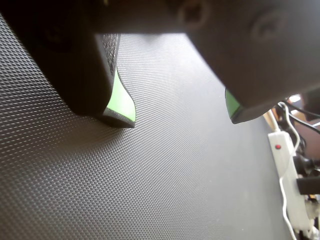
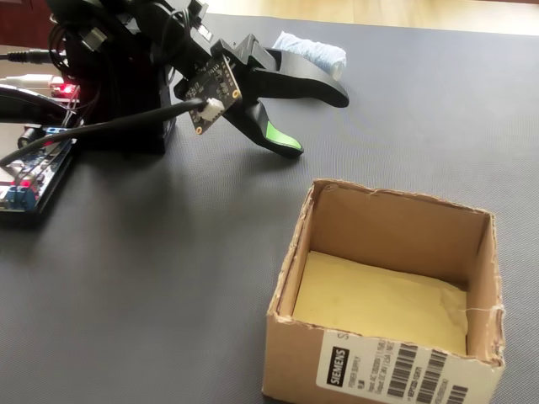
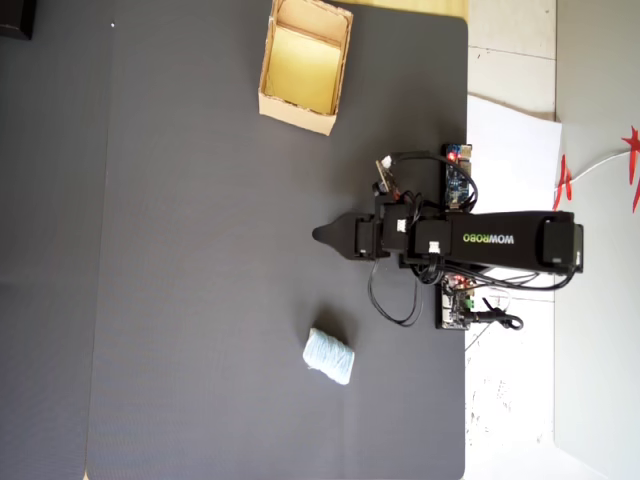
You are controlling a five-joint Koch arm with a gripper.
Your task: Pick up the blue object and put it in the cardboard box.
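Cardboard box (image 2: 383, 337): tan, low walls, yellowish floor, nothing inside; well apart from the jaws. Near corners cut off in the fixed view.
Blue object (image 3: 329, 356): pale, ribbed, rounded lump on the mat (image 3: 180, 300), beside the jaws, partly hidden behind them in the fixed view.
Gripper (image 2: 318, 122): jaws apart, nothing between them.

A pale blue lump (image 3: 329, 356), a tan box (image 3: 296, 108) with yellow floor, and a black, green-tipped gripper (image 2: 322, 122) sit on a dark dimpled mat (image 3: 200, 280).
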